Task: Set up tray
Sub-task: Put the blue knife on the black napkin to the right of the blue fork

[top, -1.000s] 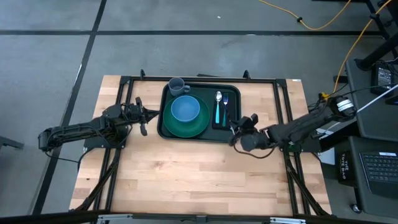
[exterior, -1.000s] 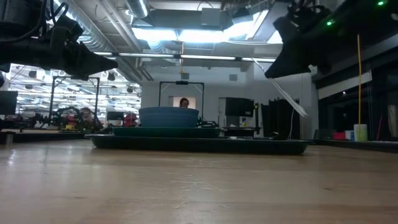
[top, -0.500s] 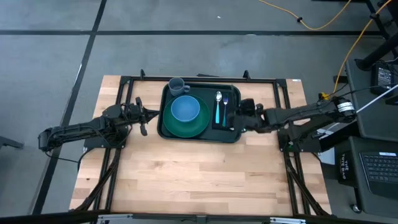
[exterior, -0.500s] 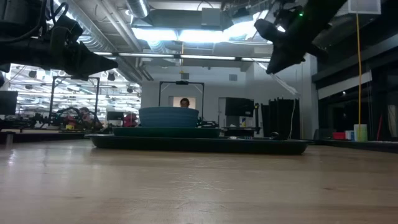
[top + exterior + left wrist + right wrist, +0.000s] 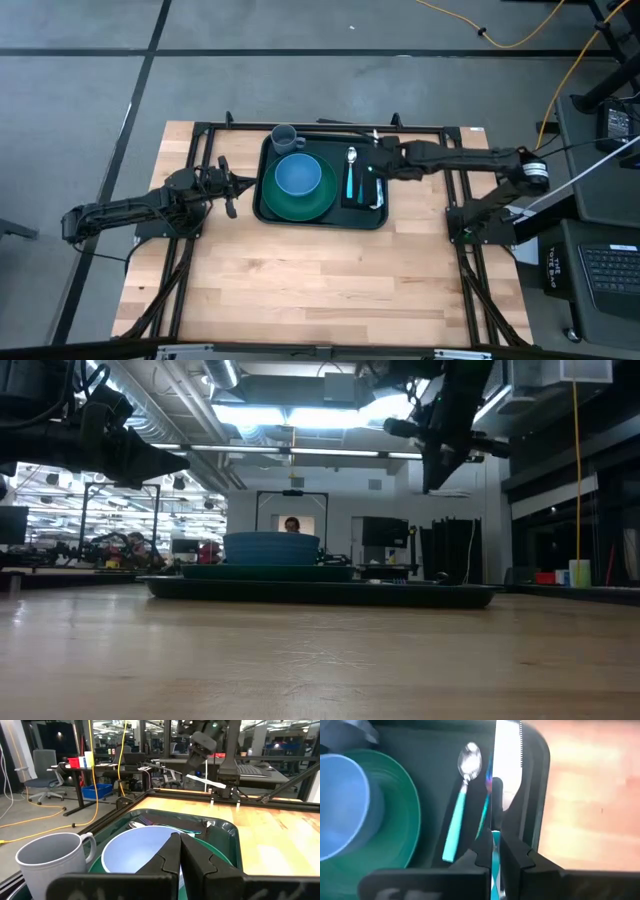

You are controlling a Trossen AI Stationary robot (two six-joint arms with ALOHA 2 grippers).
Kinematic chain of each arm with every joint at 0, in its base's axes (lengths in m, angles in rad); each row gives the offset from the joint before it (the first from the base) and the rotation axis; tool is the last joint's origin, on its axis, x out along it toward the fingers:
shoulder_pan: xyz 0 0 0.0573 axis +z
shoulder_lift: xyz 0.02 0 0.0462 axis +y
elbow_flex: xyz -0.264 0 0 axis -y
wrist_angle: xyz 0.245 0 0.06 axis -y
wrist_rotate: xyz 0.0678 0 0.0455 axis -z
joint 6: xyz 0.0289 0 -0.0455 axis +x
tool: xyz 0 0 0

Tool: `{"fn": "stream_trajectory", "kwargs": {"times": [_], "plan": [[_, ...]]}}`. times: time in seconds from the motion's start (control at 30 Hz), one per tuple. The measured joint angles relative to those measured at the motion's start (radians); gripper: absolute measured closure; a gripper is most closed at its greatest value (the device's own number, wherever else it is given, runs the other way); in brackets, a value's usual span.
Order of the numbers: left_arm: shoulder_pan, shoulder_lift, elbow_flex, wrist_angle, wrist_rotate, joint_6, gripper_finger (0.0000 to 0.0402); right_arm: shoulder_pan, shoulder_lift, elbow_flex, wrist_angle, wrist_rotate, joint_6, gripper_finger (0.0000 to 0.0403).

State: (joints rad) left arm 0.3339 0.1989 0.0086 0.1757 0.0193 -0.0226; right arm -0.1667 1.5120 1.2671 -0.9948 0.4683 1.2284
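The dark green tray (image 5: 270,208) lies at mid-table. On it are a green plate (image 5: 322,203) bearing a blue bowl (image 5: 298,175), a grey mug (image 5: 285,137), and a teal-handled spoon (image 5: 351,172) and fork (image 5: 364,178) on a black napkin (image 5: 357,200). My right gripper (image 5: 379,163) hangs above the tray's far right corner, shut on a knife (image 5: 507,755). My left gripper (image 5: 232,190) waits shut beside the tray's left rim, level, touching nothing. My right gripper pinches the knife's teal handle (image 5: 495,842) between its two fingers (image 5: 516,856). The fingers slant downward across the knife, which lies about level. The serrated blade (image 5: 510,745) runs out to one side of the fingertips. The knife is lifted clear, above the tray's right rim (image 5: 536,795).
Black frame bars (image 5: 455,170) run along the table's far, left and right sides. Bare wood (image 5: 320,280) spreads on the near half. Desks, cables and a person (image 5: 291,525) show in the room beyond the table.
My right gripper has carried the knife from beside the tray's near right corner up and toward the table's far edge, to above the tray's far right corner. It has rolled and tipped downward on the way, and it has stayed shut on the knife.
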Motion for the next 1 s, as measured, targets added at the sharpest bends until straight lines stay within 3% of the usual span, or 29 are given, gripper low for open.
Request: {"fn": "stream_trajectory", "kwargs": {"times": [0.17, 0.53, 0.67, 1.0], "plan": [[0.0, 0.0, 0.0, 0.0, 0.0, 0.0, 0.0398, -0.065, 0.021, 0.011, -0.026, -0.1, 0.068, 0.0386], [0.0, 0.0, 0.0, 0.0, 0.0, 0.0, 0.0398, -0.113, 0.141, 0.011, -0.01, -0.161, 0.089, 0.0385], [0.0, 0.0, 0.0, 0.0, 0.0, 0.0, 0.0398, -0.141, 0.196, 0.012, -0.005, -0.247, 0.093, 0.0385], [0.0, 0.0, 0.0, 0.0, 0.0, 0.0, 0.0398, -0.166, 0.327, 0.012, 0.059, -0.258, 0.075, 0.0386]]}}
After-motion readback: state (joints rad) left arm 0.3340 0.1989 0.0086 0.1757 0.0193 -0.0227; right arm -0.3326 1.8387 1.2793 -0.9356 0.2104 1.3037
